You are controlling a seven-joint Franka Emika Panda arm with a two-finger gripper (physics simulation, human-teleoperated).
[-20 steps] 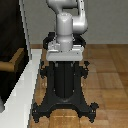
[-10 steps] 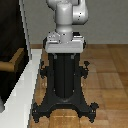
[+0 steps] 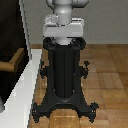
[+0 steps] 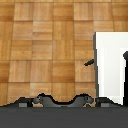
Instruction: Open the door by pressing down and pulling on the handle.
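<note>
The door [image 3: 10,35] is a tall dark panel at the exterior view's left, with a white frame edge [image 3: 31,85] beside it. The tan handle [image 3: 13,60] sticks out from the dark panel, about level with the top of the pedestal. The arm's white-grey wrist and gripper body show, and they rise out of the top of the frame. My gripper is in both views. The wrist view looks down on the wooden floor, with the white frame [image 4: 109,65] and a dark strip of the door [image 4: 125,75] at one side. The handle is hidden there.
The black robot pedestal [image 3: 63,75] with spread feet [image 3: 64,107] stands on the wooden floor [image 3: 107,75] close to the white frame. A small grey shape [image 3: 2,106] sits at the exterior view's lower left edge.
The arm's wrist and gripper have risen higher in the exterior view. The door and handle have not moved.
</note>
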